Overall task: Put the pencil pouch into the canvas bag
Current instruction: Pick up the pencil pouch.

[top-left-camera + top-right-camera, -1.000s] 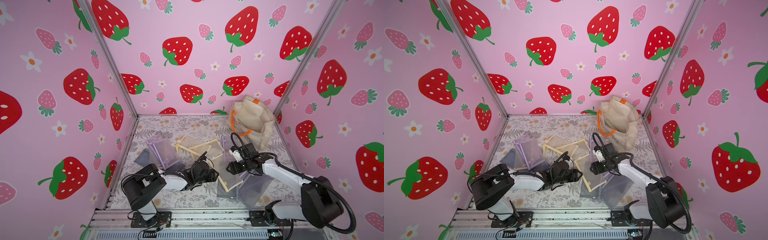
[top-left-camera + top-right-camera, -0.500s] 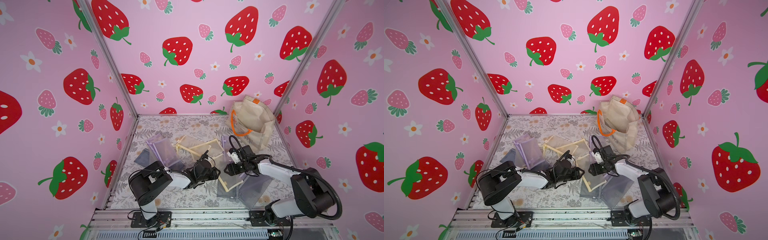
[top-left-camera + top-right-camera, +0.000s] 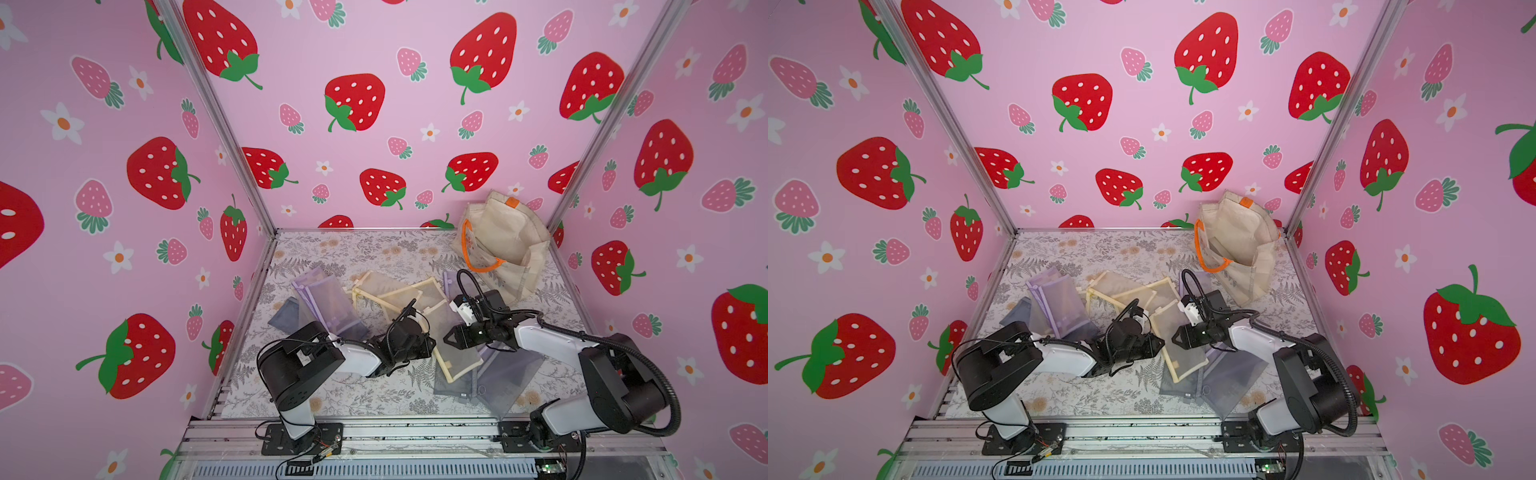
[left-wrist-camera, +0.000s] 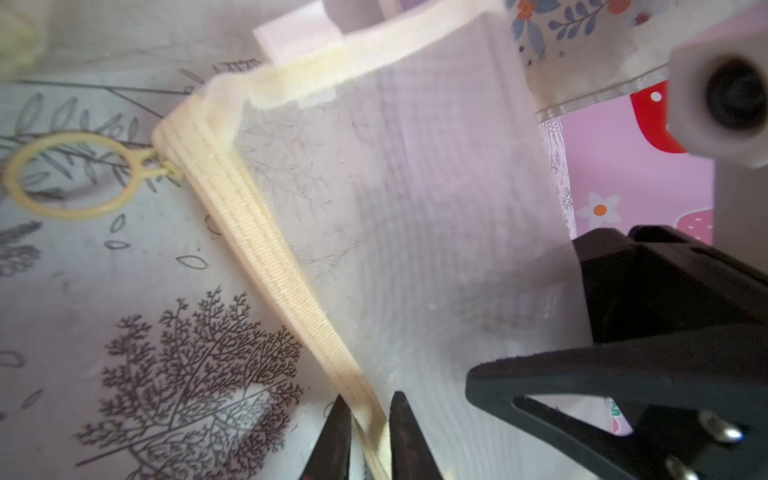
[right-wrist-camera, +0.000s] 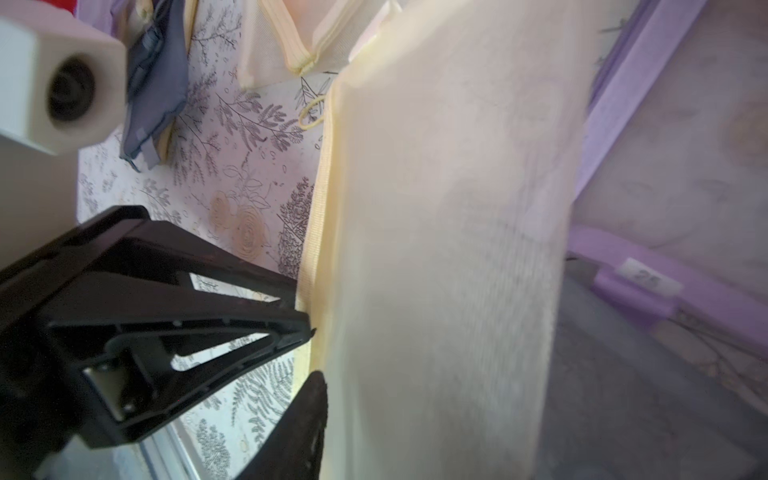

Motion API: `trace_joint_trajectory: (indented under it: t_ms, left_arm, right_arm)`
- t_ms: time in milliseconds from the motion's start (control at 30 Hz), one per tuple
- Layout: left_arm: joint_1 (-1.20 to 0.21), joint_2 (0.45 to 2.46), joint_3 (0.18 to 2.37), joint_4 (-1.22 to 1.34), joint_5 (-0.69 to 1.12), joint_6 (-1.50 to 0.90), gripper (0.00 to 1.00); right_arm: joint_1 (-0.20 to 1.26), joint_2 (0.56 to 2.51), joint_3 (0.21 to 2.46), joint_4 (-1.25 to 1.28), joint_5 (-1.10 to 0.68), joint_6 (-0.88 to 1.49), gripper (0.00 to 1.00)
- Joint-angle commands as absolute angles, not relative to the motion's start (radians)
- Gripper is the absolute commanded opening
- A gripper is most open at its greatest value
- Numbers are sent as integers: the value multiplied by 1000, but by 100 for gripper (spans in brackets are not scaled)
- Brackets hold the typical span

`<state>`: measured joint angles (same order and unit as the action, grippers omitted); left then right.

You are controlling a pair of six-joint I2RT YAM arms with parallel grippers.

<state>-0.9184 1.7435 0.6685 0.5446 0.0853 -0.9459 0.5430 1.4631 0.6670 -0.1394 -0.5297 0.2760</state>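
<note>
While its arm (image 3: 357,359) lies low, left pincer (image 4: 368,399) pinches pencil pouch (image 4: 415,208).

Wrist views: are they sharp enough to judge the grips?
Left wrist view: the cream pouch shows crisp trim in the left gripper, softer mesh. Right wrist view: the pouch is smeared with blur, so contact at the right gripper is unclear.

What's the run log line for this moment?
left end effector: shut on yellow pouch | right end effector: at its edge | bag: back right corner

top pair: high, front, looking down | wrists: close, sharing cream pouch (image 4: 415,228)
</note>
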Motion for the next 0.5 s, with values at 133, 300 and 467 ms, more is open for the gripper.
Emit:
trace_joint_trajectory:
  t_ms: [133,300,467]
  left_arm:
    - [-917,1704,666,570,97,-909,23]
    - [-920,1592,645,452,55,-838,60]
    - [-920,1460,640,288,-6,-754,80]
  right_arm:
    - [551,1404,698,-180,-549,269,8]
    - [551,1265,770,-318,-508,215,0]
    - [549,1153,942,-503,-413,124,0]
